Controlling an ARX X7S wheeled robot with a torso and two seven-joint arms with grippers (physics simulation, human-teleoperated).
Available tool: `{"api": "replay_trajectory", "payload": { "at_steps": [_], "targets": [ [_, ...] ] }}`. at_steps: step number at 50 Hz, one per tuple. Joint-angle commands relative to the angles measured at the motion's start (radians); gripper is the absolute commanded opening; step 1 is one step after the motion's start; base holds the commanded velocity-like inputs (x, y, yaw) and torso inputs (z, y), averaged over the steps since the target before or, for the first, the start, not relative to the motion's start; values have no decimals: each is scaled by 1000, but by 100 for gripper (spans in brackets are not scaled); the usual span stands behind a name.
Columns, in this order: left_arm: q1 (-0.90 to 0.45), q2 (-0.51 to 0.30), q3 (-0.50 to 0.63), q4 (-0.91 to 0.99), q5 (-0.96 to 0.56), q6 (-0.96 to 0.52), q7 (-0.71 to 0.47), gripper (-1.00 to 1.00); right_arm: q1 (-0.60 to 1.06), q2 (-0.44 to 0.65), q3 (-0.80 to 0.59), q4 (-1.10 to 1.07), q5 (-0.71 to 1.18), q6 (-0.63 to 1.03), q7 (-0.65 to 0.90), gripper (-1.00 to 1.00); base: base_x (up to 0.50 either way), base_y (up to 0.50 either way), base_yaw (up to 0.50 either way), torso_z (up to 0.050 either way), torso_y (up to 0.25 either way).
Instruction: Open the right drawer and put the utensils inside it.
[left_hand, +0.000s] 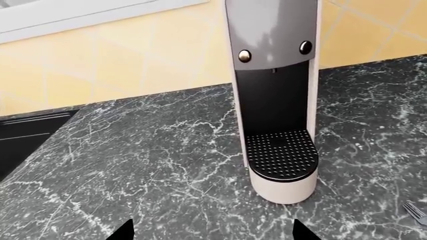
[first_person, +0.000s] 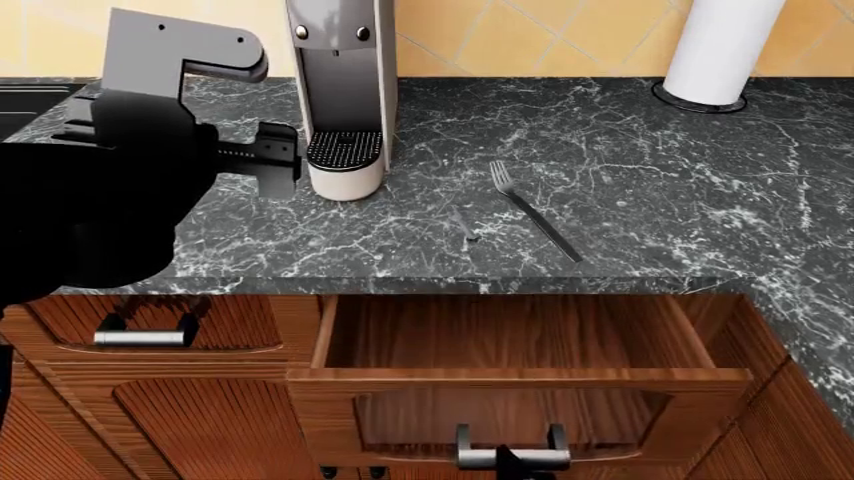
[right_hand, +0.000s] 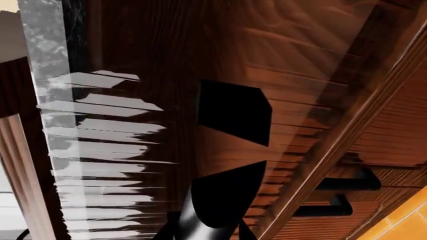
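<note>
The right drawer (first_person: 521, 378) stands pulled out below the counter, its wooden inside bare. My right gripper (first_person: 514, 462) is at its metal bar handle (first_person: 507, 440); in the right wrist view the right gripper (right_hand: 207, 232) is shut on that bar (right_hand: 197, 220). Two forks lie on the dark marble counter: the long fork (first_person: 534, 210) and, just left of it, the short paler fork (first_person: 463, 228). My left gripper (first_person: 274, 160) hovers open over the counter beside the coffee machine; in its wrist view the left gripper (left_hand: 213, 235) holds nothing, and fork tines (left_hand: 415, 212) show at the edge.
A coffee machine (first_person: 340, 100) (left_hand: 277, 100) stands at the counter's back left. A white paper towel roll (first_person: 721, 45) is at the back right. A black sink (left_hand: 27, 140) lies far left. A shut left drawer (first_person: 140, 338) sits beside the open one.
</note>
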Motion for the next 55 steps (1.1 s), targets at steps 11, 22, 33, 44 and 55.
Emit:
{"api": "replay_trajectory", "payload": {
  "at_steps": [11,22,33,44,55],
  "targets": [
    [-5,-4,2,2,-13,2,-9,100,-109,-45,25,-87,-317,41,39,-100,-1,3,6,1,1],
    [-16,-11,-1,-4,-23,-1,-12,100,-104,-45,18,-97,-362,57,73,100,0,1,1,0,0],
    [-10,-11,6,-5,-18,7,-10,100,-76,-54,-16,-84,-384,139,100,100,0,0,0,0,0],
    [-14,-11,11,-6,-18,9,-13,100,36,-94,-131,-62,-411,362,120,100,0,0,0,0,0],
    [-24,-8,11,-14,-28,7,-19,100,244,-134,-317,-264,-777,514,471,100,0,0,0,0,0]
  ]
}}
